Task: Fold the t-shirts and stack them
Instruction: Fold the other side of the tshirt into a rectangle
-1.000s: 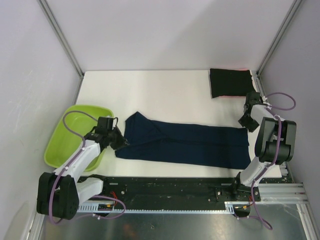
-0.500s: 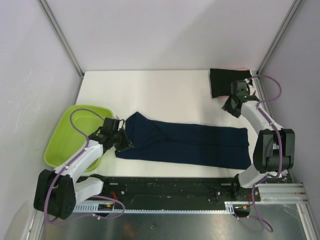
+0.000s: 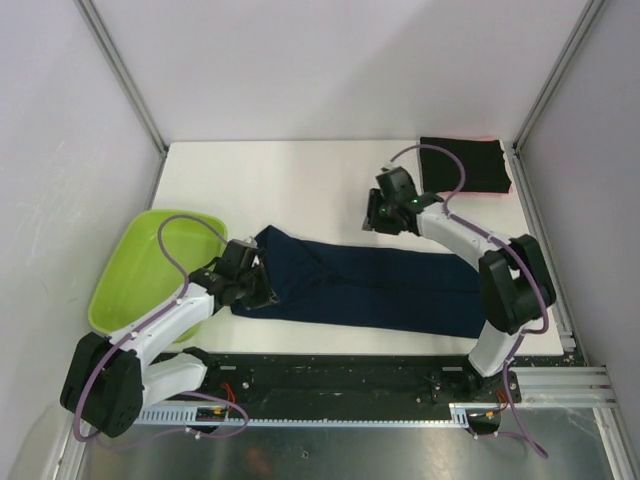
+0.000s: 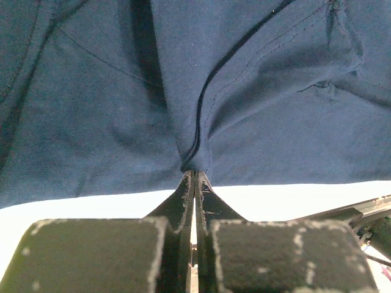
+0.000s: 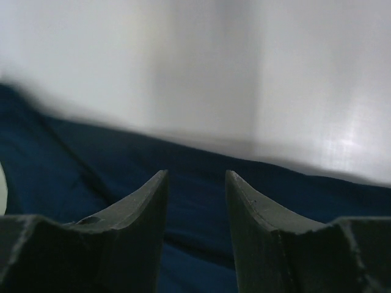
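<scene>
The dark navy t-shirt lies as a long folded strip across the table's middle. My left gripper is at its near left corner. In the left wrist view its jaws are shut on a small pinch of the navy cloth. My right gripper hovers over the strip's far edge. Its fingers stand open, with navy cloth and bare white table below them. The black t-shirt sits folded in the back right corner, with a thin pink edge behind it.
A lime-green tub stands at the left edge, close to my left arm. Metal frame posts rise at both back corners. A black rail runs along the table's near edge.
My right arm swung from the back right corner leftward to the navy shirt's far edge. My left gripper shifted slightly right and pinched shut on the shirt's corner.
</scene>
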Available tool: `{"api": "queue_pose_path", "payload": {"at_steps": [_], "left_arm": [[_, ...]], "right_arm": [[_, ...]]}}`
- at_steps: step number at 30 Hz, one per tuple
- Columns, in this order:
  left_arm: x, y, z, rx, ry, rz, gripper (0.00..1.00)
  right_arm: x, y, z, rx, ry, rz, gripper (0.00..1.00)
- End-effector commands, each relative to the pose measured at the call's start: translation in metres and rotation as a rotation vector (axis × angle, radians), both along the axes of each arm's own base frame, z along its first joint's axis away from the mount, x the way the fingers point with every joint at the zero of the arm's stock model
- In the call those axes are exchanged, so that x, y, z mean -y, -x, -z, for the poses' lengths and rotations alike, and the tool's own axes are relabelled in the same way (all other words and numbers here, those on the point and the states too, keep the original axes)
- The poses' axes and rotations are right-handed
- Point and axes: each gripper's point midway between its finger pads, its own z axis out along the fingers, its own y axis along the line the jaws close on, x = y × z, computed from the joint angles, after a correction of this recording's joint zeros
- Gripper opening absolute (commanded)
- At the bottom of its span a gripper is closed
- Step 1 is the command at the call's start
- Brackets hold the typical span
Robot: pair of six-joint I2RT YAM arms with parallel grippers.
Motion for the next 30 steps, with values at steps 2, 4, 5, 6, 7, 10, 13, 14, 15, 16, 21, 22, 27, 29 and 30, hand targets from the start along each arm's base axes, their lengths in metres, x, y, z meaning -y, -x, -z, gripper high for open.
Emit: {"api": "queue_pose_path", "payload": {"at_steps": [2,4,5,6,7,10,13,14,15,16,21,22,27,29,30], "left_arm": [[0.003,0.003,0.004,-0.005,-0.009,-0.007,0.00],[0.004,0.005,0.005,-0.008,-0.003,-0.007,0.00],[0.004,0.007,0.004,-0.008,0.002,-0.009,0.00],[0.005,0.008,0.004,-0.006,0.008,-0.011,0.00],[0.006,0.009,0.003,-0.005,0.011,-0.012,0.00],[0.008,0.010,0.002,-0.002,0.016,-0.010,0.00],[0.010,0.009,-0.001,0.001,0.024,-0.009,0.00],[0.011,0.009,-0.002,0.005,0.027,-0.008,0.00],[0.011,0.009,-0.003,0.008,0.030,-0.007,0.00],[0.013,0.009,-0.004,0.010,0.034,-0.005,0.00],[0.017,0.012,-0.007,0.010,0.045,-0.002,0.00],[0.017,0.012,-0.007,0.007,0.046,-0.002,0.00],[0.018,0.014,-0.007,0.009,0.050,-0.015,0.00],[0.018,0.014,-0.006,0.008,0.050,-0.019,0.00],[0.017,0.014,-0.006,0.007,0.048,-0.021,0.00]], "right_arm": [[-0.077,-0.002,-0.015,0.070,-0.061,-0.210,0.47],[-0.098,0.003,-0.009,0.061,-0.057,-0.269,0.46],[-0.107,0.006,-0.006,0.053,-0.050,-0.295,0.46],[-0.115,0.009,-0.003,0.048,-0.042,-0.320,0.46],[-0.124,0.011,-0.001,0.046,-0.030,-0.343,0.46],[-0.144,0.018,0.005,0.032,0.000,-0.403,0.46],[-0.159,0.026,0.010,0.023,0.019,-0.454,0.46],[-0.162,0.028,0.012,0.019,0.023,-0.467,0.46],[-0.165,0.031,0.014,0.015,0.026,-0.479,0.46],[-0.166,0.033,0.017,0.009,0.028,-0.490,0.46],[-0.172,0.047,0.031,-0.030,0.040,-0.546,0.46],[-0.173,0.049,0.034,-0.037,0.045,-0.553,0.46],[-0.174,0.058,0.050,-0.071,0.067,-0.580,0.46],[-0.176,0.059,0.055,-0.080,0.068,-0.588,0.46],[-0.177,0.060,0.056,-0.083,0.067,-0.592,0.47]]}}
